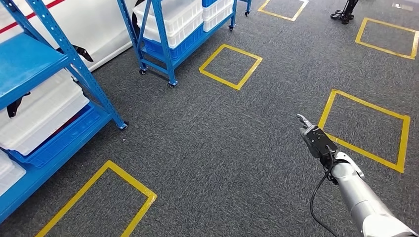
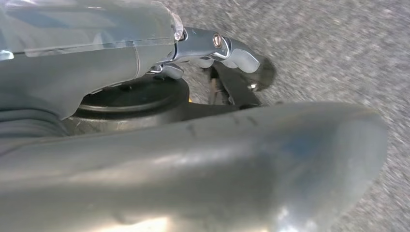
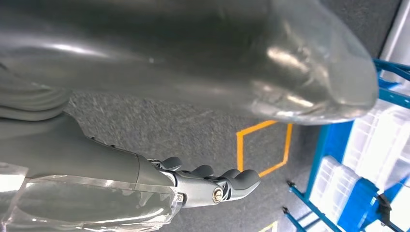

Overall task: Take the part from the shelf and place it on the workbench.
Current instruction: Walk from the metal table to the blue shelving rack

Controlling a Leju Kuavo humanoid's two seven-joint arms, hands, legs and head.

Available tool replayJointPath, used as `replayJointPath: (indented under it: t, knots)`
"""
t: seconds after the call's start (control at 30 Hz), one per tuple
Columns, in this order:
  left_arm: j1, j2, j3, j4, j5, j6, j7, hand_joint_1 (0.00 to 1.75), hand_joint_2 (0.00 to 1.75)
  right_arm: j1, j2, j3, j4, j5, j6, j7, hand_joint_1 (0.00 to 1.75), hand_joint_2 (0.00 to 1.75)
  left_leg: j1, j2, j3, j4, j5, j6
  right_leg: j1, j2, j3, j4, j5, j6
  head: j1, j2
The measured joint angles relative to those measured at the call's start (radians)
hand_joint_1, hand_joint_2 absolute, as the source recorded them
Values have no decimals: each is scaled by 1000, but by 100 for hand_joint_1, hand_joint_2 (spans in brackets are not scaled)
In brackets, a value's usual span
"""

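two blue shelf racks, grey carpet, one arm raised

no writing can be read anywhere. the near shelf (image 1: 39, 94), cut off at the left edge, carries white bins (image 1: 42, 116) with dark parts (image 1: 15, 106) poking out beside them; a second rack (image 1: 173, 29) stands further back. five yellow floor squares (image 1: 230, 65) show, some cropped. the left hand (image 2: 227, 53) has fingers extended, holding nothing visible. the right hand (image 1: 314, 136) is empty, fingers extended together.
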Motion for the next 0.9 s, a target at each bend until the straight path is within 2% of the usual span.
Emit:
replayJointPath:
  t: [0.1, 0.13, 0.17, 0.27, 0.47, 0.7, 0.77, 0.8, 0.87, 0.9]
  knots:
    - [0, 2, 2, 0, 2, 0, 0, 0, 0, -6, 4, 0, 8, -2, 7, -9, 0, 0, -11, 5, 22, -174, 196, 25, 7, -2, 39, 0, -33, 0, 0, 0]
    - [-1, 2, 2, 0, 2, 0, 0, 0, 0, -8, 5, 0, 12, -2, 9, -13, 0, 0, -15, 6, 26, -204, 238, 29, 7, -2, 42, 0, -40, 3, 0, 0]
    - [-2, 2, 2, 0, 2, 1, 0, 0, 0, -9, 7, 1, 15, -2, 10, -16, 0, 0, -17, 6, 26, -214, 254, 24, 7, -1, 42, 2, -44, 6, 0, 0]
    - [-6, 2, 3, 0, 2, 3, 0, 0, 0, -10, 11, 2, 16, 5, 6, -25, 0, 0, -19, 1, 30, -219, 259, 11, 5, -4, 41, 3, -51, 10, 0, 0]
    - [-13, -1, 3, 0, 2, 8, 1, 0, 0, -35, 12, 15, 21, 52, -15, -19, 0, 0, -21, -4, 29, -217, 248, 23, 3, -7, 48, -9, -57, 18, 0, 0]
    - [-18, -2, 3, 0, 2, 11, 7, 0, 0, -65, 17, 25, 38, 68, -13, -12, 0, 0, -21, -9, 36, -220, 241, 42, -1, -12, 59, -13, -62, 36, 0, 0]
    - [-21, -3, 3, -1, 0, 12, 9, 0, 0, -71, 17, 26, 42, 72, -9, -11, 0, 0, -14, -15, 49, -232, 246, 48, -1, -6, 41, 37, -92, 41, 0, 0]
    - [-22, -4, 3, -1, 0, 13, 11, 0, 0, -71, 16, 26, 44, 73, -7, -10, 0, 0, -12, -20, 54, -235, 247, 50, -4, 0, 12, 96, -120, 42, 0, 0]
    - [-25, -5, 3, -1, -1, 14, 13, 0, 0, -69, 16, 27, 50, 77, -4, -9, 0, 0, -12, -33, 56, -234, 247, 52, -7, 6, -66, 233, -171, 45, 0, 0]
    - [-25, -6, 3, -1, -1, 15, 15, 0, 0, -66, 15, 27, 53, 80, -4, -9, 0, 0, -12, -41, 56, -232, 246, 51, -9, 6, -96, 276, -176, 47, 0, 0]
